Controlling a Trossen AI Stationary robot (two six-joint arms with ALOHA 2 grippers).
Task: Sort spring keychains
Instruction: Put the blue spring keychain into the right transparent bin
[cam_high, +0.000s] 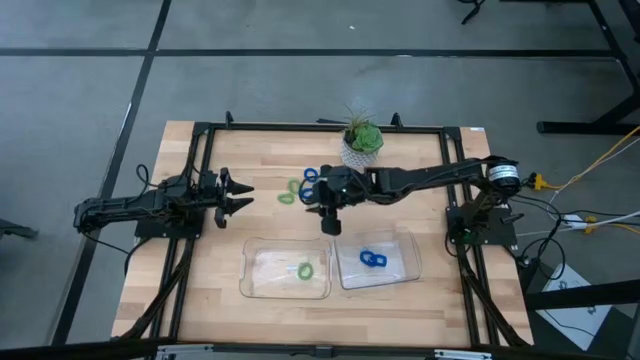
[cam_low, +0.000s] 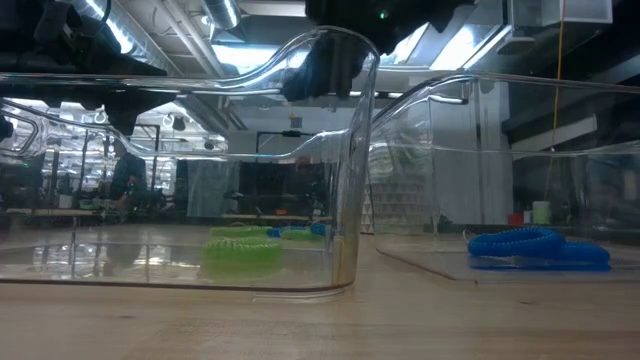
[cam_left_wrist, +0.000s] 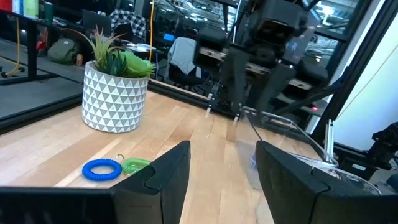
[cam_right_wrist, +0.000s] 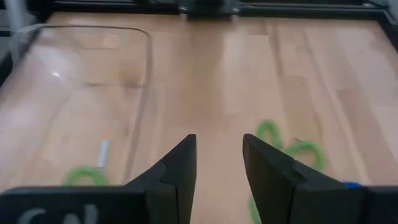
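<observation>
High view shows the right tool (cam_high: 330, 226), jaws apart and holding nothing, hanging mid-desk between the trays and the unsorted spring keychains (cam_high: 298, 187), which lie just beyond it toward the desk's far edge, beside the plant (cam_high: 361, 140). The left tool (cam_high: 240, 194), also apart, waits near the left edge; the right arm looks nearer.

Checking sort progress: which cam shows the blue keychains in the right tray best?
Low view: the blue keychains lie close and side-on inside the right tray, coils readable. High view shows them small but confirms which tray. Left wrist view catches only the tray's edge; right wrist view misses them.
</observation>
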